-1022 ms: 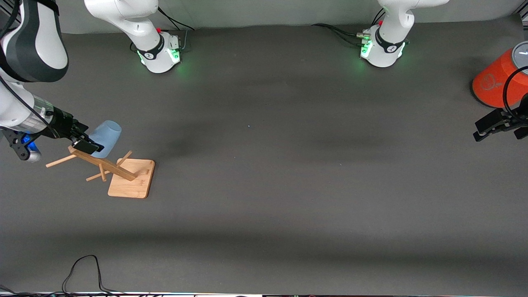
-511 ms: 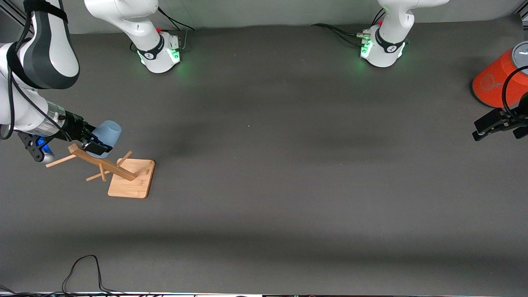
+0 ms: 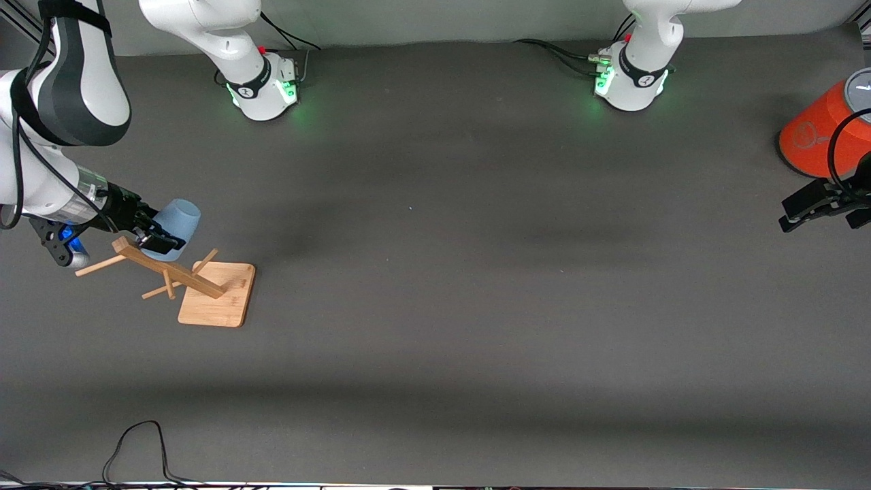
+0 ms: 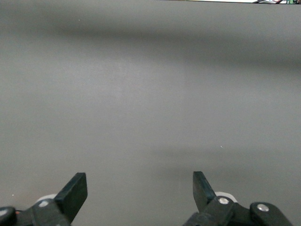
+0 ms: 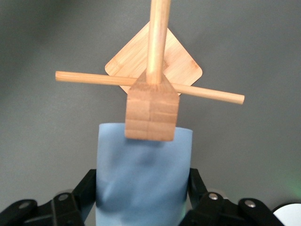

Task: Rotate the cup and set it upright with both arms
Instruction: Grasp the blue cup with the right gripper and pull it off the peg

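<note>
Right claw (image 3: 155,239) closed on the cup (image 3: 173,219), held beside the top of the wooden peg rack (image 3: 170,271) at the right arm's end of the counter (image 3: 435,306). Over the last second the claw moved slightly down, then closed on the cup; no lift shows yet. Left claw (image 3: 820,203) waits with fingers spread, empty, beside the orange cylinder (image 3: 820,133).

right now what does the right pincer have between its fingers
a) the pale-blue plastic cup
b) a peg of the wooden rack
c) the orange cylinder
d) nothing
a: in the right wrist view the right pincer has a finger on each side of the small pale-blue plastic cup, beside the wooden peg rack.
</note>
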`<state>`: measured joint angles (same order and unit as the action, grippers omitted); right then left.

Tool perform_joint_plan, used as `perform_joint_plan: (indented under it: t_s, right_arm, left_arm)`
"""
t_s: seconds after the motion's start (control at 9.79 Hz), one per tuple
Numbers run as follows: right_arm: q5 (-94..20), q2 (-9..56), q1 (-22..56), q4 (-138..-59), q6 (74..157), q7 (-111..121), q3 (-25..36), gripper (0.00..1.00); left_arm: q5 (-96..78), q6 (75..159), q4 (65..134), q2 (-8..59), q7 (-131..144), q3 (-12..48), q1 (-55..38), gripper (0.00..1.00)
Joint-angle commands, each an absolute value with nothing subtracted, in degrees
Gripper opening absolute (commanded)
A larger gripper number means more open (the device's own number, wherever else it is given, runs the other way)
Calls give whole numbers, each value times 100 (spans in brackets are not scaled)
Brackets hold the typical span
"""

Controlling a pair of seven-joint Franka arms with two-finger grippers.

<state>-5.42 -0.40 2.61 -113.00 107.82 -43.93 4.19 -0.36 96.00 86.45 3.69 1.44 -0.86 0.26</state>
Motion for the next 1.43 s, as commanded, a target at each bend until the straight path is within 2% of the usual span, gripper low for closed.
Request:
perform_joint_plan:
  t_s: [0.0, 0.2, 0.51, 0.82, 1.12, 1.33]
  right_arm:
    - [-598, -342, 456, -11242, 10574, -4500, 404, 54]
    - [-598, -544, 693, -11232, 10390, -4779, 378, 54]
    - [-598, -808, 1544, -11163, 10205, -5605, 387, 54]
    - [-572, -713, 2431, -11013, 10239, -7016, 378, 54]
    - [-527, -135, 3696, -10829, 10957, -9448, 378, 50]
    - [-510, 725, 4356, -10103, 11030, -11416, 378, 45]
  left_arm:
    - [-9, 9466, 8596, 352, 149, -114, -18, 100]
    - [-9, 9466, 8596, 352, 149, -106, -18, 100]
    - [-9, 9466, 8587, 352, 141, -106, -17, 100]
    - [-9, 9466, 8587, 352, 141, -114, -18, 100]
    - [-9, 9457, 8587, 343, 141, -105, -26, 100]
    - [-9, 9457, 8587, 343, 141, -105, -26, 100]
